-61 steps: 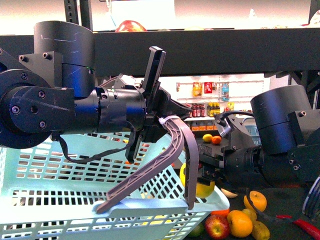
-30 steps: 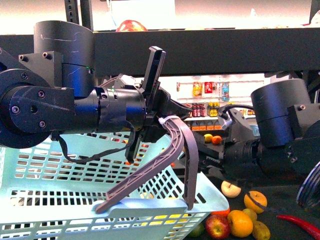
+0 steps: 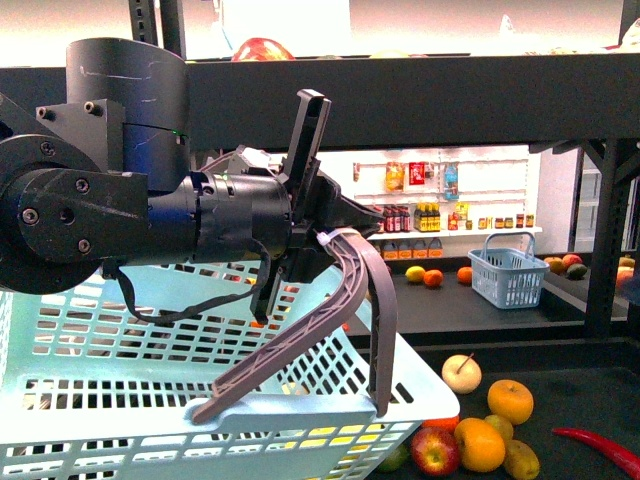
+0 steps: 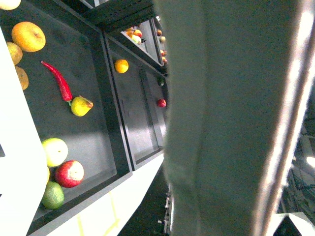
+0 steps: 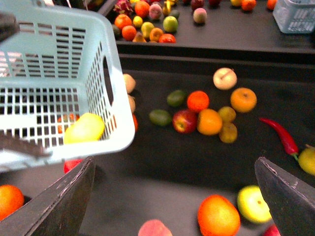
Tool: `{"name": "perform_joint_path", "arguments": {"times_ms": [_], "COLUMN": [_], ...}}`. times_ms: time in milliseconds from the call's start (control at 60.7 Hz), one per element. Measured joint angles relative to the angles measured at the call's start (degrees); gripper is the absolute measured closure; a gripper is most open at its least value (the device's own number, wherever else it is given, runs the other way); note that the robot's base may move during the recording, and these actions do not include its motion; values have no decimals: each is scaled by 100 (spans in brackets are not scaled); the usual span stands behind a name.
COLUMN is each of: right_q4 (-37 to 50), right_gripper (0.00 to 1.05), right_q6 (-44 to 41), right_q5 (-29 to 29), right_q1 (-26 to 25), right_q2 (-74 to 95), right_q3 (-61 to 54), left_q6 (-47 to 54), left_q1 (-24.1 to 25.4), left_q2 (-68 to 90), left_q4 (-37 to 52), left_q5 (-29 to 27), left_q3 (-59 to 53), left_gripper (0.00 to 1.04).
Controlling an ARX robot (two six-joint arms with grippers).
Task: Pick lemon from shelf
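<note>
The shelf is black metal with a matt finish. The basket is pale blue plastic, smooth with a faint sheen. The left arm has a matt black casing, lightly scuffed. The left gripper has dull grey ribbed fingers, plastic by the look. The lemon looks smooth-skinned and the chilli glossy.

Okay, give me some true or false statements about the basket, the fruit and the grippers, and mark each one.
A yellow lemon lies inside the pale blue slotted plastic basket. True.
The right gripper is shut on a fruit. False: its fingers stand wide apart with nothing between them.
A long red chilli lies on the black metal shelf tier. True.
The front view shows both arms. False: only the left arm shows there.
</note>
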Motion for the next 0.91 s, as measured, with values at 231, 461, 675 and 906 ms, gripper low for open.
{"name": "perform_joint_path", "arguments": {"times_ms": [231,461,675,906], "right_q4": [-1613,-616,-529,-457], "right_gripper": [7,43,76,102], "right_q6": [125,107,109,103], "right_q5": [614,693,710,697], "right_q1": [-116,-114,-114,-114], "right_q2": [-2920,-5047,-5298,-5504], "right_q3": [-1172,-2507,-3193,-3383], "left_q6": [2,2,-17,-7], "left_q1": [0,-2,-7,-7], "left_q2": [0,4,20,20], "left_q4": [0,0,0,0], "left_q5": [0,-2,-20,-9], "left_q3": [0,0,0,0], "left_gripper": [99,99,99,99]}}
